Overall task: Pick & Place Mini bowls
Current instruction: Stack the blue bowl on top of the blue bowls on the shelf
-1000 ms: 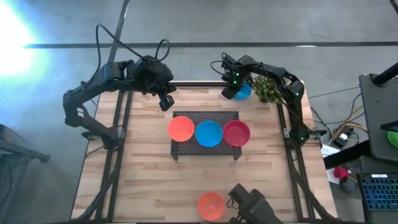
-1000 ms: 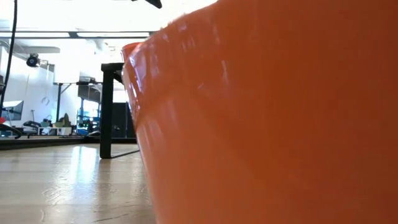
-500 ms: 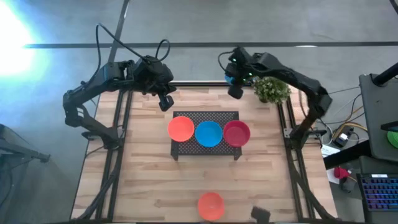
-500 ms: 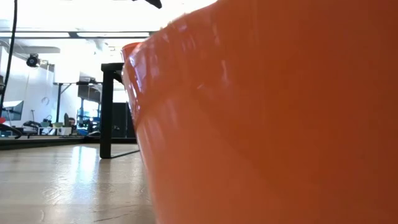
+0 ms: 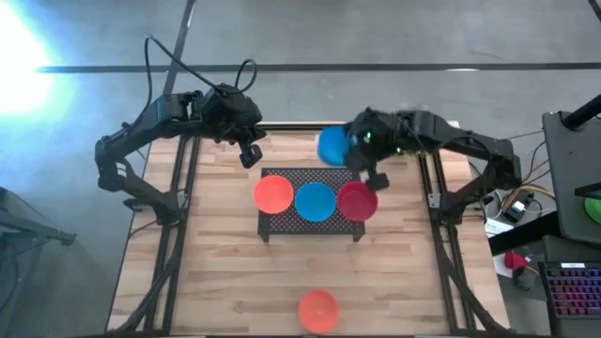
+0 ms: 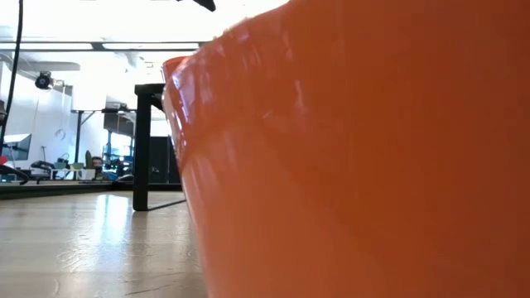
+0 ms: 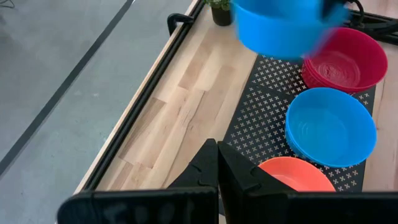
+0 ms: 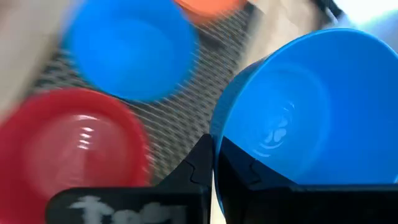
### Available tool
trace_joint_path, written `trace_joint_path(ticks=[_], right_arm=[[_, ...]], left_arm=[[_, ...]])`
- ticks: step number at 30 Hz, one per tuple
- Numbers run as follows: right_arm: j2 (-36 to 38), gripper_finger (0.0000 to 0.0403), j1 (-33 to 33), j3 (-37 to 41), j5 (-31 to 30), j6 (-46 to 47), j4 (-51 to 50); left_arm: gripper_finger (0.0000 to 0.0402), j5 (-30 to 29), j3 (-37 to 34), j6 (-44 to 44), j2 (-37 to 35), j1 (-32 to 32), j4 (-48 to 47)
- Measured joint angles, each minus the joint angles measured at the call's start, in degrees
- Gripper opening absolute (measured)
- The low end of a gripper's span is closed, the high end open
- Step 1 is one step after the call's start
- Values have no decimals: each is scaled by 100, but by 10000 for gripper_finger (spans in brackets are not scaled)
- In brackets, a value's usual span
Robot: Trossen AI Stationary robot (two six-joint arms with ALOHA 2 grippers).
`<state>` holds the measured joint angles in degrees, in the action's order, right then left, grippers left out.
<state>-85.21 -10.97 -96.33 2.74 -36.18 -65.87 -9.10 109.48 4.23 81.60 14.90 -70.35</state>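
We see right gripper [image 5: 362, 160] pinching blue bowl [image 5: 332, 146] by rim above rack [image 5: 282, 223] far edge (motion-blurred); left gripper [image 5: 250, 156] parked far-left, fingers together, empty.

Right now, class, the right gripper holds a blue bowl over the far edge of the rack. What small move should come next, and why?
Probably carry the blue bowl on over the rack and lower it. The right gripper is shut on its rim, and three bowls already sit on the rack.
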Motion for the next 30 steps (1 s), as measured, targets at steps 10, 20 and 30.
trace_joint_path(ticks=[10, 20, 30], right_arm=[[-198, 8, 816, 0, 168, -253, 190], [-670, 8, 854, 2, 991, -127, 275], [-1009, 8, 969, 2, 1257, 6, 322]], left_arm=[[0, 0, -1, 0, 0, 0, 0], [0, 2, 1, -142, 1, 0, 2], [0, 72, -1, -185, 2, -2, 4]])
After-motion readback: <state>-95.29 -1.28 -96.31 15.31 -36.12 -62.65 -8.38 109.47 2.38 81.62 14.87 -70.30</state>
